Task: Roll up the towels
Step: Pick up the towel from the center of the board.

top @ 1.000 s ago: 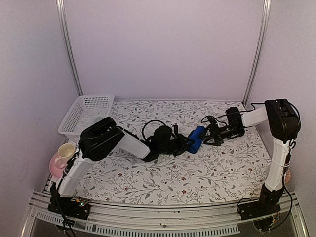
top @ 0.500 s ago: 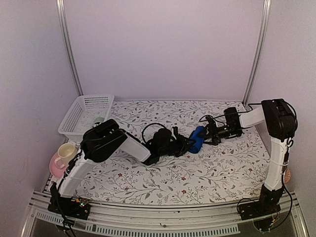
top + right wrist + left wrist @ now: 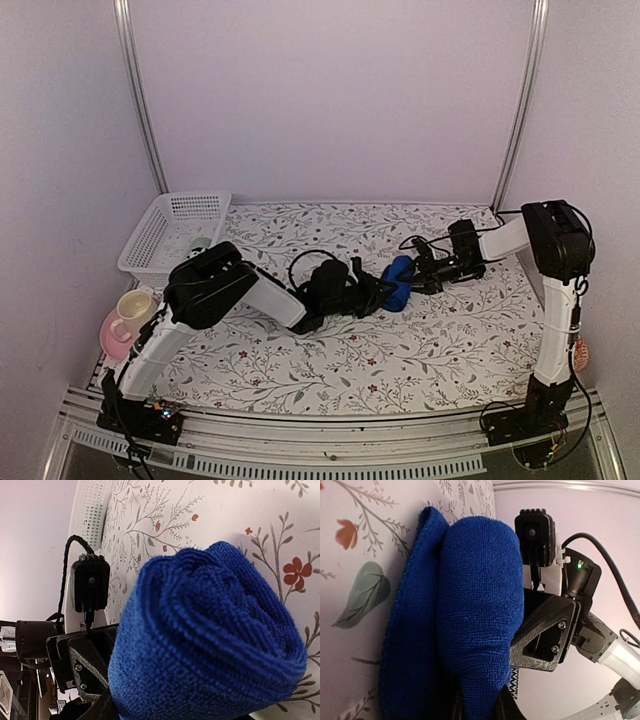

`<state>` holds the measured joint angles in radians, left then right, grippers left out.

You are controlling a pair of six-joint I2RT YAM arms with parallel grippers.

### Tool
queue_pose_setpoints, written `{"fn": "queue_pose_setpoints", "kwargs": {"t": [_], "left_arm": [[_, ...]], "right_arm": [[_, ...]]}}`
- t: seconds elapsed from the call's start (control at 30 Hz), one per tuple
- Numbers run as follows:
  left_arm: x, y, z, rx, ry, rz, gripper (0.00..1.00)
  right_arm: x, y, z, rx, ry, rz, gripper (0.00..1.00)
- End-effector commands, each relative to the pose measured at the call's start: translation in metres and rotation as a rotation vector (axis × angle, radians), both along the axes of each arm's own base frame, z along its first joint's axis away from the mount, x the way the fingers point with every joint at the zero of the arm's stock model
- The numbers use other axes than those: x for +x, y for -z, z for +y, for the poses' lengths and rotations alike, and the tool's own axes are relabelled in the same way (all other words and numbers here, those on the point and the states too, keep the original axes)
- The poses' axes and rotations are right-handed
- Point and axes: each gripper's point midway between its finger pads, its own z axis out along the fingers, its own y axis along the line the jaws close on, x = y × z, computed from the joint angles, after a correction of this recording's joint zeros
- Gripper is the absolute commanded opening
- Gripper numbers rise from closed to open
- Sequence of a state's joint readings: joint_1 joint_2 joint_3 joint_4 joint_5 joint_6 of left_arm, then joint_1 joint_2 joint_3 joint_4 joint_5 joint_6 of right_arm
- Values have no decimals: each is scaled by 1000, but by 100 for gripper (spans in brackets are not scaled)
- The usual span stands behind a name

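Nearest: left gripper [image 3: 377, 290], pinched almost shut on the blue towel [image 3: 399, 278] at its end toward the basket [image 3: 148, 236]. Rolled up tight, lying well right of that basket. Beyond, at the end away from the basket: right gripper [image 3: 419, 275], moved in over the last second and narrowed to roughly half. Gripping or not, cannot tell. Rolling of this towel apparently done.

blue towel [image 3: 210, 635]: rolled tight, spiral layers seen end-on, most of the frame filled, laid on the cloth
tablecloth [image 3: 250, 510]: pale, printed with branches, leaves and red flowers, seen above and right of the roll
basket [image 3: 92, 505]: white, perforated, upper left, well apart from the roll
left arm [image 3: 82, 655]: black, just behind the roll at left
wrist camera [image 3: 91, 582]: mounted on it, lens faced this way
cable [image 3: 67, 555]: looped above the camera
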<state>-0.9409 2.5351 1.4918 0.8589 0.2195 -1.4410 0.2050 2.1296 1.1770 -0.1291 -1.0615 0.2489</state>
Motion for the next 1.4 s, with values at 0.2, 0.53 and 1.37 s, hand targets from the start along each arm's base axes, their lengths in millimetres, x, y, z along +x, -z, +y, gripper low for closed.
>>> {"fn": "queue_pose_setpoints", "kwargs": {"t": [0.2,0.53,1.37], "left_arm": [[-53,126,20,287,71,177,19],[-67,143,27,275,81,251,20],[-49,-9,79,296,36,-277,97]], "right_arm": [[-11,-14,24,104,-89,12,45],[-15,-4,27,127,-96,57,33],[1,-99,29,130,-156,-259,8]]}}
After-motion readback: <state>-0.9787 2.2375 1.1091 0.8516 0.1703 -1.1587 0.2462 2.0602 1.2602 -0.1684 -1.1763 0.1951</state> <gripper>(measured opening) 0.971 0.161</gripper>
